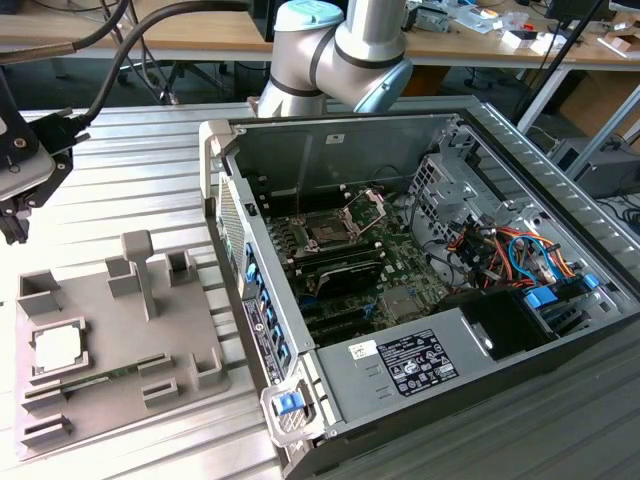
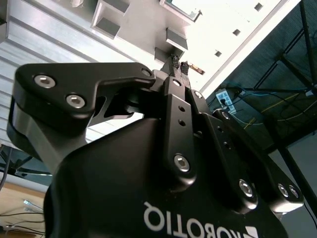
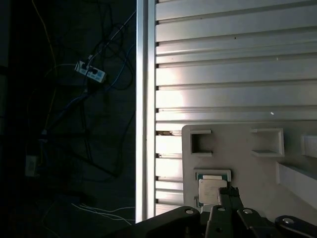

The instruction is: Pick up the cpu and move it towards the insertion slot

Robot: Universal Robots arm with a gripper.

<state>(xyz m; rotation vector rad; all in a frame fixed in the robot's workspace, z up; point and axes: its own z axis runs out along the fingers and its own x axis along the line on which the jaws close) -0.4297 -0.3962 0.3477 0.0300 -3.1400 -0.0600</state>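
An open case (image 1: 330, 155) is laid on its side on the slatted table (image 1: 150, 190), so that its inside faces up. Beside it a grey tray (image 1: 180, 330) is set, its walled pockets apparently meant to stop parts sliding. The pincer (image 3: 229, 194) is held above the tray, drawn narrow with nothing gripped. The slot (image 1: 326, 232) is seen with its bracket raised. The cpu (image 1: 57, 346) is lodged flat in a pocket, metal top up. Being square, it has no long axis, and its edges are squared to the pocket walls.
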